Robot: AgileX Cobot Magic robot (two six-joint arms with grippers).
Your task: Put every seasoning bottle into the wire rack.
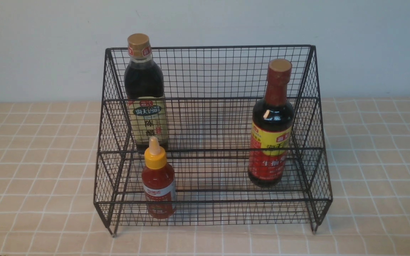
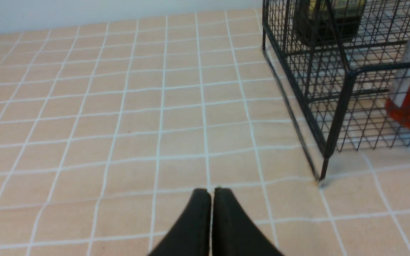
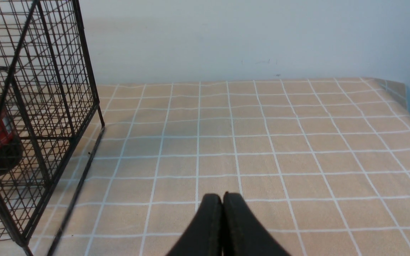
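Black wire rack (image 1: 212, 142) mid-frame on a checked tablecloth (image 1: 30, 160), all three bottles standing upright inside it.

Nearest the front camera is the rack's lower tier: thin black mesh with sloped sides and a tall back. The gold-capped bottle (image 1: 145, 96), dark glass with a beige label, stands on the upper tier at left. The red-necked bottle (image 1: 272, 128), with a red-yellow label, stands on the middle tier at right. The small red sauce bottle (image 1: 158, 183), with a yellow nozzle, stands at lower left. The cloth is beige with white grid lines, bare on either side of the rack. The left gripper (image 2: 212, 193) is clenched empty over the cloth near the rack's corner leg. The right gripper (image 3: 222, 199) is likewise pressed together, empty, beside the rack's other side.
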